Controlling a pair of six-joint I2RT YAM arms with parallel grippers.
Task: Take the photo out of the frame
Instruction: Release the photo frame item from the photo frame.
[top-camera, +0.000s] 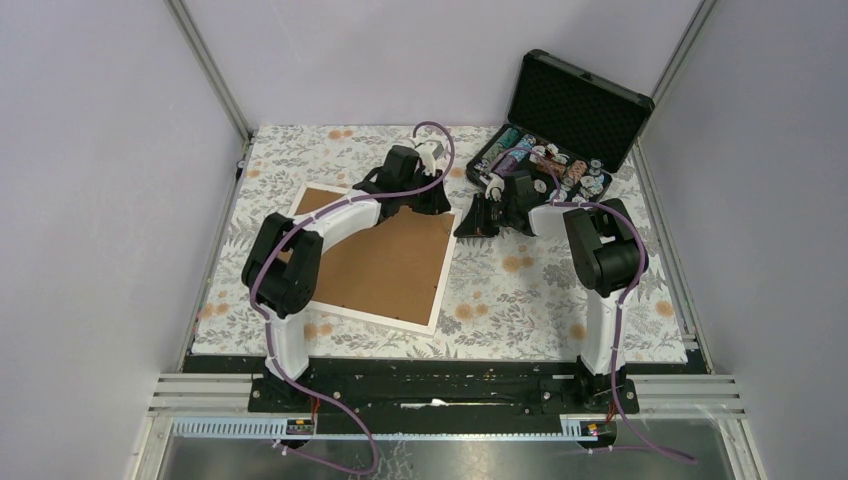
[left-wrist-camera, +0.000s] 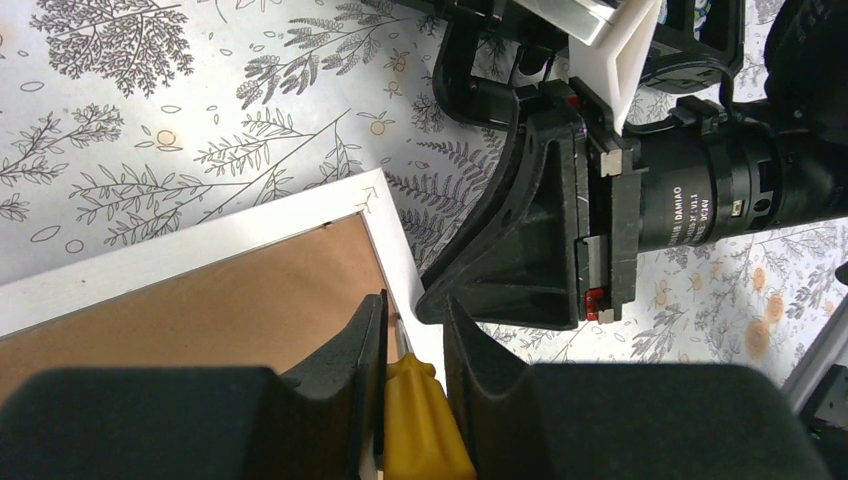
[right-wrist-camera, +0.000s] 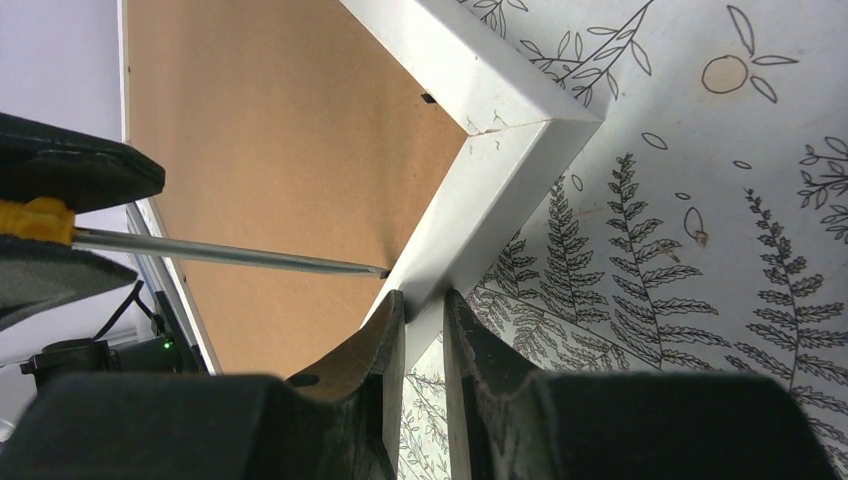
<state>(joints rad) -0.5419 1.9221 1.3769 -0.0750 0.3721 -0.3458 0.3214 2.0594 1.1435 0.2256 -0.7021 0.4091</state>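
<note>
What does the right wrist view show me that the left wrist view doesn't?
Clearer in the right wrist view: the screwdriver shaft, its tip at the inner edge of the frame border, and the right gripper closed on that white border near the corner. Only the left wrist view: the right arm's wrist body and white camera mount, seen from outside. Both: the yellow handle in the left gripper, the same frame corner, the brown backing board and the floral cloth. Neither shows the photo.
</note>
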